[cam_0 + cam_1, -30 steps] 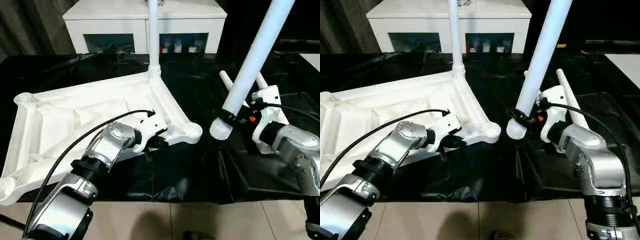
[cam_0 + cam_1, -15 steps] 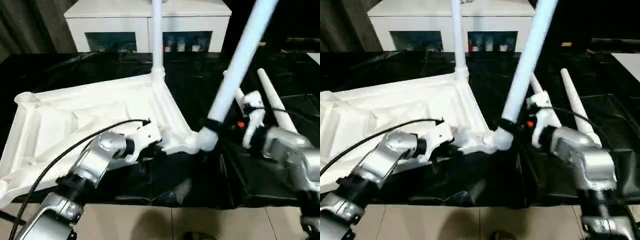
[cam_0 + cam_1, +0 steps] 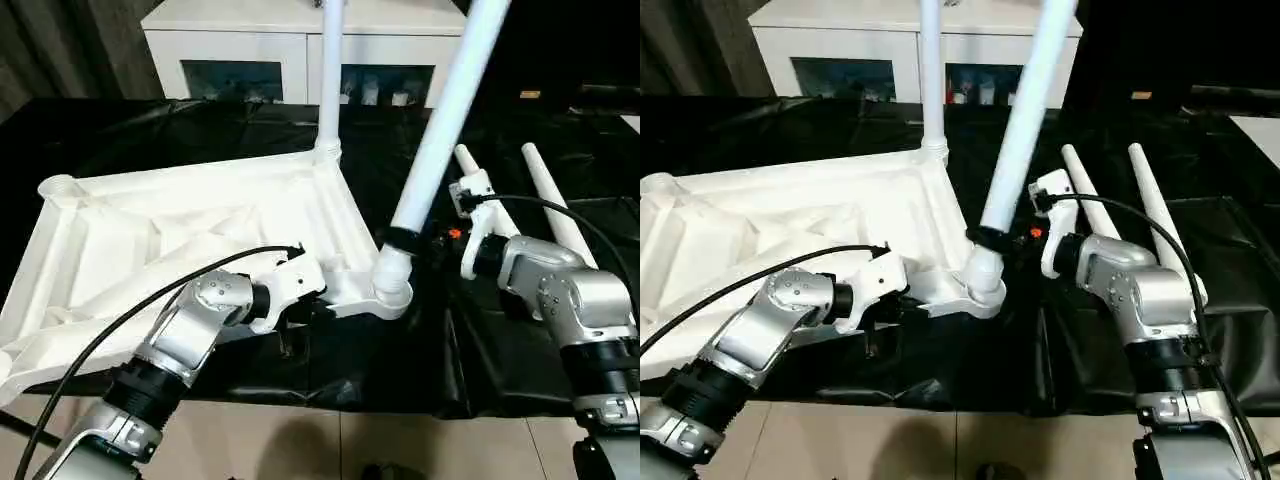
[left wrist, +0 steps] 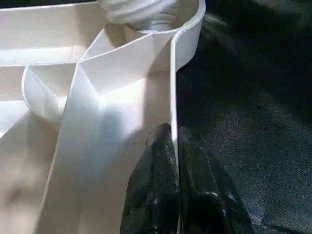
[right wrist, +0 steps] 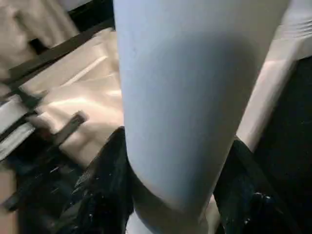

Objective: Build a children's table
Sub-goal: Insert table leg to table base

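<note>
The tabletop [image 3: 190, 240] lies upside down on the black sheet [image 3: 470, 350], ribs up, so its corner sockets face up. The left claw [image 4: 171, 146] is pinched shut on the tabletop's thin rim, one finger on each side of the wall, just beside the near corner socket [image 3: 392, 296]; that hold most likely keeps the top from sliding while a leg is pushed in. The right claw [image 3: 405, 238] is clamped around the lower part of a leg [image 3: 440, 120], close above its ribbed end, which sits at or in that socket. The leg leans to the right rather than standing straight, so it probably needs righting and pressing home. Another leg [image 3: 330, 75] already stands upright in the far socket, and two spare legs [image 3: 545, 195] lie just behind the right claw.
</note>
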### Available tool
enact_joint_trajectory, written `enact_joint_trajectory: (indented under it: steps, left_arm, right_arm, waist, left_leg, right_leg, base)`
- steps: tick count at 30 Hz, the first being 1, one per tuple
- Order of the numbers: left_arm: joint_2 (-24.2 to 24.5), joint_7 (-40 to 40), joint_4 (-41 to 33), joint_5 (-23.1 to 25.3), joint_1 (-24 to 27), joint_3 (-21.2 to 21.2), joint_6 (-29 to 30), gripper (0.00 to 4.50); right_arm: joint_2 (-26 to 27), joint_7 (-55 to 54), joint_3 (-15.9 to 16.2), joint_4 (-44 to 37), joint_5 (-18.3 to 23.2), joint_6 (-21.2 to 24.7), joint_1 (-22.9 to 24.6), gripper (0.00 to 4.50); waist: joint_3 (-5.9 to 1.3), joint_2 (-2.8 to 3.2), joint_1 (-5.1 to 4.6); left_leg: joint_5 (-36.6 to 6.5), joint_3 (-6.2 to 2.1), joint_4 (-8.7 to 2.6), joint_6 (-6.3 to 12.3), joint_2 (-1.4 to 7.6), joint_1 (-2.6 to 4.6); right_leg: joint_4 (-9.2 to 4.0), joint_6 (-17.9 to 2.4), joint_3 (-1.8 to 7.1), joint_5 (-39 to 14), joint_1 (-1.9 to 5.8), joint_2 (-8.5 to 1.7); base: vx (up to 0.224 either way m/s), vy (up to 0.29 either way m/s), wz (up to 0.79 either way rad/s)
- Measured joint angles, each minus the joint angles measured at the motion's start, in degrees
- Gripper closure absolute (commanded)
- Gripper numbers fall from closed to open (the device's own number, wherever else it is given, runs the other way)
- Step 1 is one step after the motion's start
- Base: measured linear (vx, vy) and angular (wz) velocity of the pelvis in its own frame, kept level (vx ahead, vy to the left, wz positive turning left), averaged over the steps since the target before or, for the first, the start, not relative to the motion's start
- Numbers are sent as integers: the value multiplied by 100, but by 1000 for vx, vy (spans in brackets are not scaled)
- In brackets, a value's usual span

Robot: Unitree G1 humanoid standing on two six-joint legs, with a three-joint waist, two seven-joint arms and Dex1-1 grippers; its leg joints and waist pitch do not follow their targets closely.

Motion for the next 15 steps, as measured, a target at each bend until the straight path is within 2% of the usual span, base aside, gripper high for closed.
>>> enact_joint_trajectory:
  steps: [9, 15]
  left_arm:
    - [-6, 26, 28, 6, -9, 2, 0, 450]
    - [0, 6, 31, 7, -12, 2, 0, 450]
  right_arm:
    - [-150, 232, 103, 45, -31, 56, 2, 267]
    - [-93, 149, -5, 464, -72, -222, -20, 267]
  waist:
    - [-1, -17, -7]
    - [-4, -20, -3]
  left_leg:
    - [0, 5, 1, -1, 1, 10]
    - [0, 6, 1, -1, 0, 9]
  right_leg:
    - [0, 6, 12, -3, -1, 9]
    - [0, -4, 15, 3, -1, 9]
  base:
    - [0, 0, 0]
    - [0, 0, 0]
